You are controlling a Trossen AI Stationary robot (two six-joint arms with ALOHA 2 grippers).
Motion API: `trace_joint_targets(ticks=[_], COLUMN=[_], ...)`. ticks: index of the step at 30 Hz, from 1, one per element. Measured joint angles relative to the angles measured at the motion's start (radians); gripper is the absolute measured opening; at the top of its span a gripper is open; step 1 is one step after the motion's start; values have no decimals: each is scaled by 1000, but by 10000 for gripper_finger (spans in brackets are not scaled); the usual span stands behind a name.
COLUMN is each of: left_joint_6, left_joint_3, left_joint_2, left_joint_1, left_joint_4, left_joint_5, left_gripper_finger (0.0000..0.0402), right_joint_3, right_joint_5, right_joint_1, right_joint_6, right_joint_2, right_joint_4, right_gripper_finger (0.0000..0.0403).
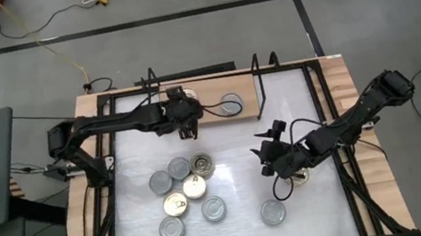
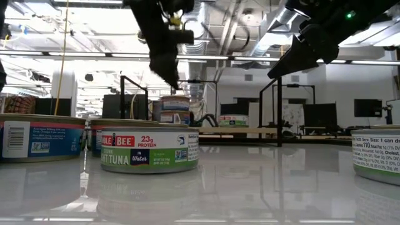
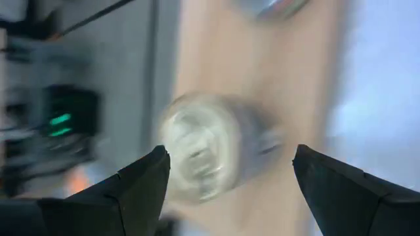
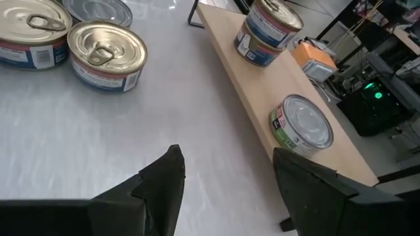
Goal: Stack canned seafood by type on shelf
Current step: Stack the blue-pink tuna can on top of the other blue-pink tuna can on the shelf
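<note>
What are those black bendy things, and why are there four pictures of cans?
They are two robot arms, each ending in a claw. One camera looks down from above, one sits low on the table, and one rides on each wrist. The left claw hangs open over a stack of cans on the wooden shelf, holding nothing. One green-label can sits farther along the shelf. The right claw waits open over the white table, empty too. More loose cans lie on the table.

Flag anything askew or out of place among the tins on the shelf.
Nothing stands out. On the shelf, a two-tin stack sits upright and a single green-label tin lies flat beside it. The left end effector is open above the stack.
</note>
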Motion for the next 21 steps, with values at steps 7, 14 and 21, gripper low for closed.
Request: trace_joint_targets(ticks=[7,14,21], left_joint_6=[-204,-293,-285], left_joint_3=[0,-55,-175], left_joint_2=[-12,2,3], left_joint_1=[-162,-335,-322], left_joint_4=[-62,-79,157], left_joint_5=[272,352,233], left_gripper_finger=[313,313,313], right_joint_3=[0,0,0], right_joint_5=[-4,-7,-77], right_joint_1=[18,57,48], right_joint_6=[14,17,1], right_joint_2=[0,0,0], right_joint_4=[-11,-5,76], right_gripper_finger=[265,265,265])
